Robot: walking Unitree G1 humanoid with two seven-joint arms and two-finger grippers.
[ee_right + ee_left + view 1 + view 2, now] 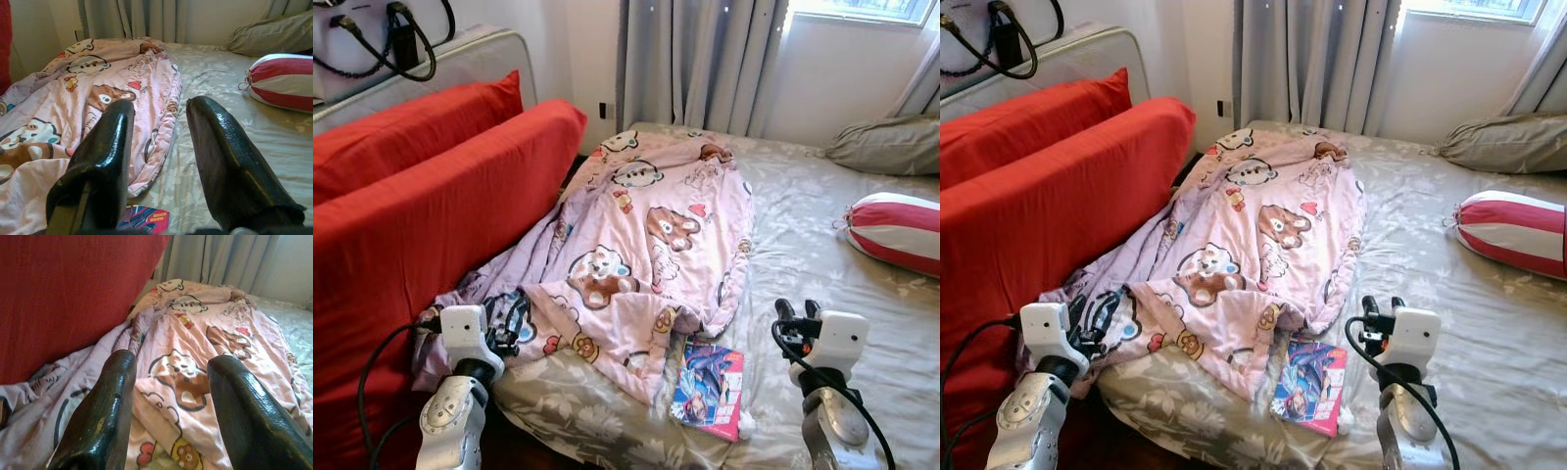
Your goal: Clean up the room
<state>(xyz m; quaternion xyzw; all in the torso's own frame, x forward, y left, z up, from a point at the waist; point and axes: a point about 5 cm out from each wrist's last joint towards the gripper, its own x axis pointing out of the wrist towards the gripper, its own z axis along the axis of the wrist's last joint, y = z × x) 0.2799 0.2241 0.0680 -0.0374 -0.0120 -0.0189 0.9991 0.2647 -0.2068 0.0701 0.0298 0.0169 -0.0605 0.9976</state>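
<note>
Two silver metal forearms, rounded casings w/ small round fastener marks. White boxy wrist module atop each, rounded corners. Black cables looped along both arms, clipped near wrists. Left gripper (168, 406): two long black fingers (105, 416), glossy, finely textured, scuffed w/ yellowish wear spots. Right gripper (159, 161): same black glossy fingers (227, 166), broad, tapering to rounded tips.

Daylit bedroom: grey curtains (705, 64), window (862, 10), white walls, red upright mattress (421, 215).
</note>
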